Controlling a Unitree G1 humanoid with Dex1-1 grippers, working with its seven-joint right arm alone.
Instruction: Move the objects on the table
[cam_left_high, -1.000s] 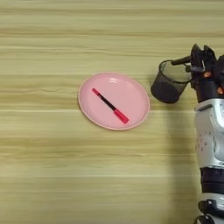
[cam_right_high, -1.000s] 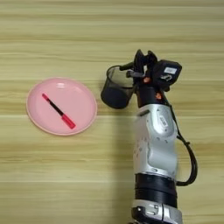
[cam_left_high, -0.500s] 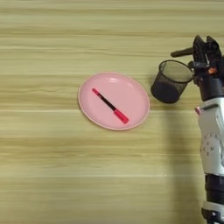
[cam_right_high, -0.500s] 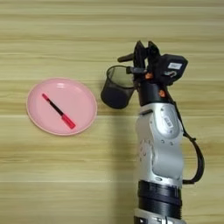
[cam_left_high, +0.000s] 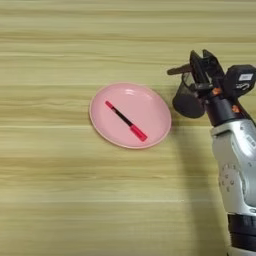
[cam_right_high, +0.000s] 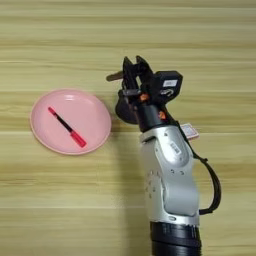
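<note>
Right arm (cam_right_high: 167, 180) raised from bottom edge, silver forearm upright, wrist bent forward. Right gripper (cam_right_high: 131, 67) held high; two black fingers (cam_left_high: 197, 65) pointed away, closed on dark pen.

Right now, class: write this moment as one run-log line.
right gripper: holding dark pen above black cup | red-capped pen: lying in pink plate | table
</note>
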